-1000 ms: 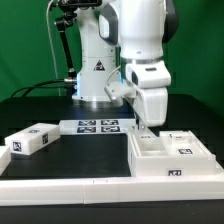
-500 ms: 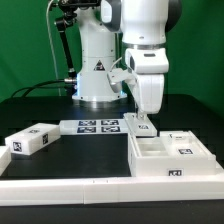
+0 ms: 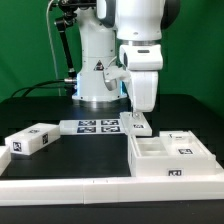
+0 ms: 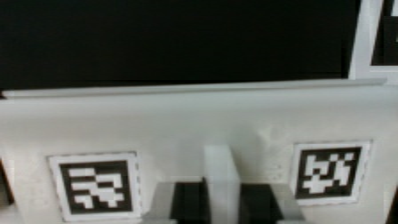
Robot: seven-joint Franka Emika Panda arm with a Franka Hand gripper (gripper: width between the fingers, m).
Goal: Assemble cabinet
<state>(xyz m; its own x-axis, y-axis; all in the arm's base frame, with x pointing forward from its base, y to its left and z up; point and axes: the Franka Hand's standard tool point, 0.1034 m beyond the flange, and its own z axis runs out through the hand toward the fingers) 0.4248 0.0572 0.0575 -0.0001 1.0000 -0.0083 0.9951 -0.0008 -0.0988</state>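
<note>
**Gripper low over a small cabinet piece by the marker board**

The black table [image 3: 40, 108] carries everything, and the arm [image 3: 140, 45] stands upright over its middle. The largest cabinet part, the open body [image 3: 146, 168], lies just to the exterior view's right of the gripper [image 3: 138, 117] and nearer the camera. It stands close by the fingers' path on that side. The marker board [image 3: 95, 126] lies flat on the exterior view's left of the gripper, its end close to the fingertips. A loose block [image 3: 30, 140] sits well apart, farther to that same side.

Smallest is a tagged piece [image 3: 140, 128] right under the gripper, between the board and the body. The fingers are closed on it and hold it.

In the wrist view a white face [image 4: 196, 120] with two tags fills the frame close below the tool. We cannot say which part it belongs to.

Against the frame a second ago, the gripper has mainly risen, with only a small shift toward the exterior view's left. The body, board and block lie as before.
</note>
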